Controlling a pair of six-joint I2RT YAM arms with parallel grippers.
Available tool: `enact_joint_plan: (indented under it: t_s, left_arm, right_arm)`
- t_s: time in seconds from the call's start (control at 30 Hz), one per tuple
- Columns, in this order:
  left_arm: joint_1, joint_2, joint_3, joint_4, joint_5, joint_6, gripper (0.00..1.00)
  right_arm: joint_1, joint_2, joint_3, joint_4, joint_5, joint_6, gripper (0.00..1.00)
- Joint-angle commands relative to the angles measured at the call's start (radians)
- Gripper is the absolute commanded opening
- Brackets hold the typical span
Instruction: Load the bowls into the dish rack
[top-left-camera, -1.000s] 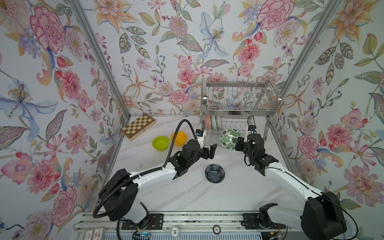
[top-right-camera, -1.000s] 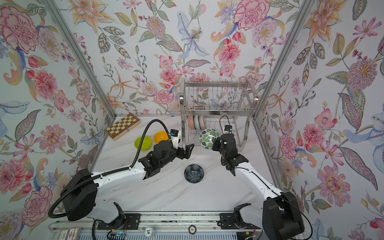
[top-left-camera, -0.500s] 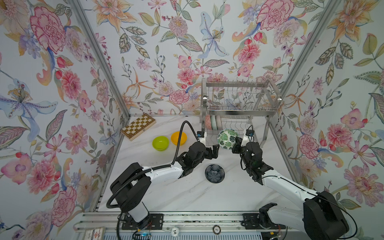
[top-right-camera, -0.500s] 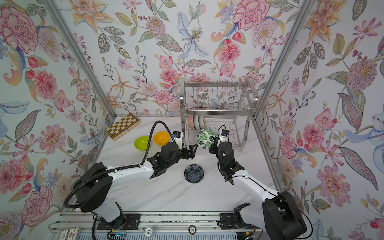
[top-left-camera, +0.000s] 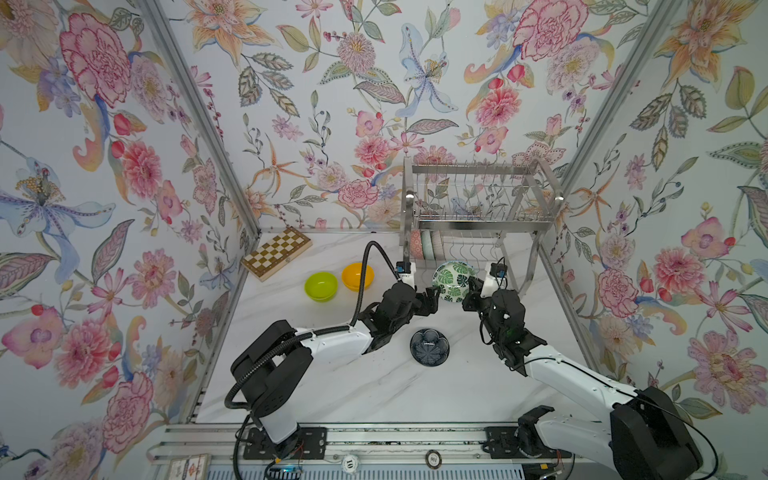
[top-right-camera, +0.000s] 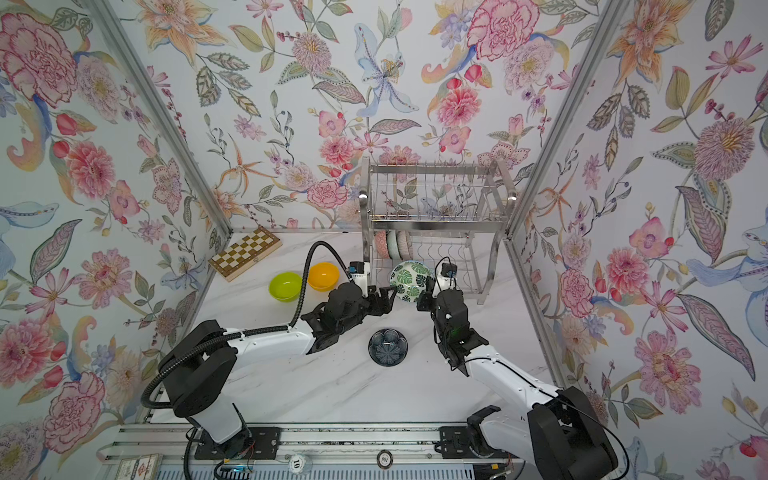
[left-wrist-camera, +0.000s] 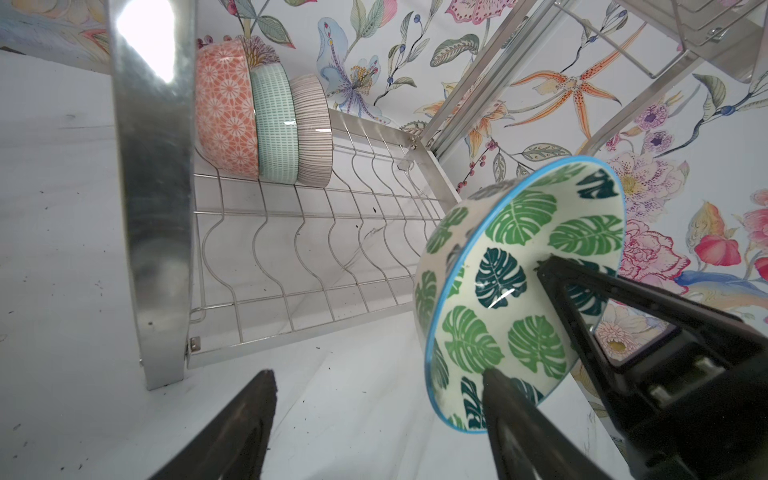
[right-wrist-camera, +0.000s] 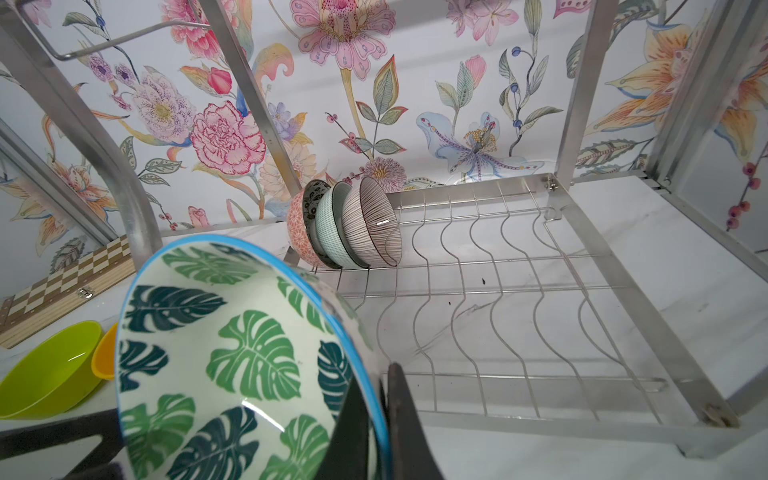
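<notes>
Right gripper (right-wrist-camera: 380, 374) is clamped on the leaf bowl (right-wrist-camera: 232, 353): one finger inside the wall, one outside, pinching the rim. In both top views the grip is at the bowl's right edge (top-left-camera: 453, 280) (top-right-camera: 409, 279). The bowl is tipped up on edge, off the table, in front of the rack's lower shelf and not in a slot.

Left gripper (left-wrist-camera: 378, 374) has its jaws well apart and grips nothing. It sits at the bowl's opposite edge (top-left-camera: 434, 297). In the left wrist view the rim (left-wrist-camera: 519, 266) dips beside one finger; can't tell if it touches.

Rack (top-left-camera: 478, 226) (top-right-camera: 424, 226) stands at the back right. Three bowls stand on edge at the left end of its lower shelf, packed together: pink bowl (left-wrist-camera: 226, 108), mint bowl (left-wrist-camera: 274, 124), striped bowl (left-wrist-camera: 311, 133). The wavy slots to their right face the leaf bowl.

On the table:
- navy bowl (top-left-camera: 429, 347), upright, near the grippers on the front side
- lime bowl (top-left-camera: 320, 286) and orange bowl (top-left-camera: 357, 276), side by side to the left
- chessboard (top-left-camera: 276, 252) behind them at the wall
</notes>
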Motion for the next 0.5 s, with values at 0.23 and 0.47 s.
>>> enact_joint_plan:
  t_s: [0.23,0.47]
  left_arm:
    - [-0.01,0.041,0.045,0.065,0.006,-0.01,0.48]
    - [-0.011,0.046,0.041,0.088,0.003,-0.007,0.35]
  right_arm:
    - [0.035,-0.005,-0.019,0.135,-0.011,-0.034,0.03]
    - [0.051,-0.003,-0.027,0.161,-0.039,-0.047,0.03]
